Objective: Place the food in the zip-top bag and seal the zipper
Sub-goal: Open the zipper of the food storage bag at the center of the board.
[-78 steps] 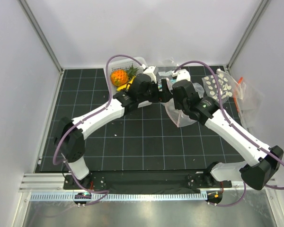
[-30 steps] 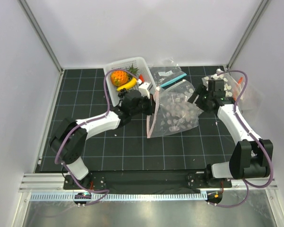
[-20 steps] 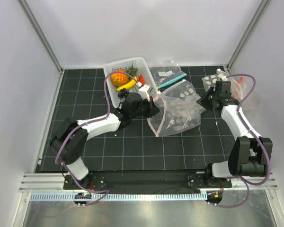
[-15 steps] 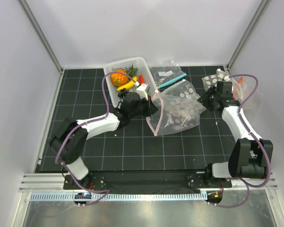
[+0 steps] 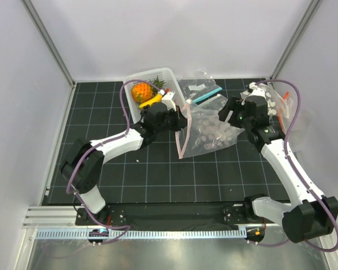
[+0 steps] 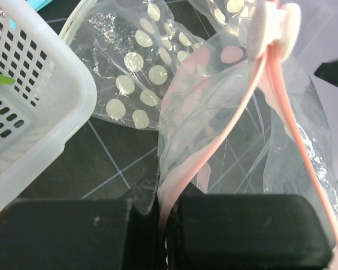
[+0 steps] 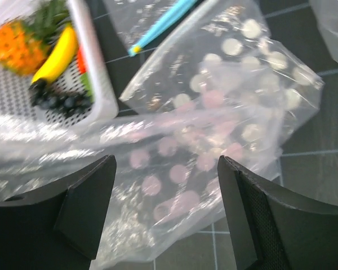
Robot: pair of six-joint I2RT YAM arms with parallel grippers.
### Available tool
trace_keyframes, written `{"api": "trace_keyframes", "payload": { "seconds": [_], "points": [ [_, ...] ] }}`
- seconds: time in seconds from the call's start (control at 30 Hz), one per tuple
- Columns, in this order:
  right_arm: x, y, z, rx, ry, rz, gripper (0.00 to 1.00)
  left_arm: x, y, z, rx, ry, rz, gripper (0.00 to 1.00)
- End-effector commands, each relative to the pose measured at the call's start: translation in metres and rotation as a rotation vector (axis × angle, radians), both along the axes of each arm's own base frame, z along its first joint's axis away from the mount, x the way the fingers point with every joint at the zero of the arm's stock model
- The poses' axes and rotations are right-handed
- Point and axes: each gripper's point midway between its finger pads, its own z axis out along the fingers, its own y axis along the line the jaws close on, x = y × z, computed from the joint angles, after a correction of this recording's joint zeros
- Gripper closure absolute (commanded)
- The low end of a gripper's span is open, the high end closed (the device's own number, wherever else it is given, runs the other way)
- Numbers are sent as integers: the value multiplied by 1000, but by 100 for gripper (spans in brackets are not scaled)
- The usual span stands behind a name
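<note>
Zip-top bag [image 5: 211, 132], light, limp and slippery, slumps on the table [image 5: 129, 174] between the arms, just right of the white basket [image 5: 149, 72] that holds the food [image 5: 141, 93]. Left gripper [image 6: 166, 214] is clenched on the zipper [image 5: 183, 135], judged the stiffest place to hold. Right gripper [image 7: 168, 197] hangs spread above the film, apparently not touching it.

Right wrist view: zip-top bag [image 7: 225, 112] smeared by blur toward 9 o'clock, basket [image 7: 101, 79] cut off at 11 o'clock edge, pepper [image 7: 80, 59] mostly hidden behind basket rim.
</note>
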Motion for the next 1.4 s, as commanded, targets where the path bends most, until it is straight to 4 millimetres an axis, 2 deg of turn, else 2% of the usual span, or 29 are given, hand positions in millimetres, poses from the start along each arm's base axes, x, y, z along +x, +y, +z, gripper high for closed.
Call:
{"api": "trace_keyframes", "payload": {
  "seconds": [0.0, 0.13, 0.2, 0.23, 0.27, 0.3, 0.33, 0.37, 0.4, 0.5, 0.63, 0.67, 0.83, 1.03, 1.27, 1.37],
  "points": [
    [-13, 25, 34, -57, -83, 126, 21, 6, -5, 22, -47, -10, 6, 100],
    [-40, 79, 55, 20, -136, 325, 25, 5, -6, 27, -55, 2, 7, 100],
    [-48, 91, 66, 22, -158, 358, 25, 6, -6, 27, -54, 10, 10, 100],
    [-54, 104, 70, 24, -163, 399, 25, 5, -7, 27, -55, 14, 8, 100],
    [-55, 112, 68, 15, -150, 423, 25, 5, -7, 29, -57, 14, 8, 100],
    [-56, 112, 75, -3, -155, 407, 25, 6, -8, 29, -57, 16, 12, 100],
    [-62, 126, 75, -17, -150, 444, 25, 6, -8, 31, -58, 13, 13, 100],
    [-63, 131, 69, -41, -125, 451, 25, 5, -8, 30, -56, 15, 15, 100],
    [-59, 130, 75, -66, -141, 417, 25, 6, -8, 31, -54, 13, 20, 100],
    [-66, 148, 74, -104, -134, 439, 26, 6, -8, 31, -50, 16, 27, 100],
    [-62, 152, 64, -186, -104, 389, 29, 7, -4, 34, -45, 10, 47, 100],
    [-62, 159, 60, -210, -91, 396, 29, 6, -4, 34, -43, 11, 47, 100],
    [-56, 153, 49, -334, -51, 303, 30, 7, 0, 40, -44, 3, 68, 100],
    [-52, 162, 35, -384, -19, 294, 32, 3, -3, 43, -57, 7, 60, 100],
    [-44, 143, 33, -472, -11, 180, 38, 2, -2, 45, -57, 2, 66, 100],
    [-41, 138, 35, -502, -9, 144, 45, 1, -2, 45, -57, 2, 72, 100]
  ]
}}
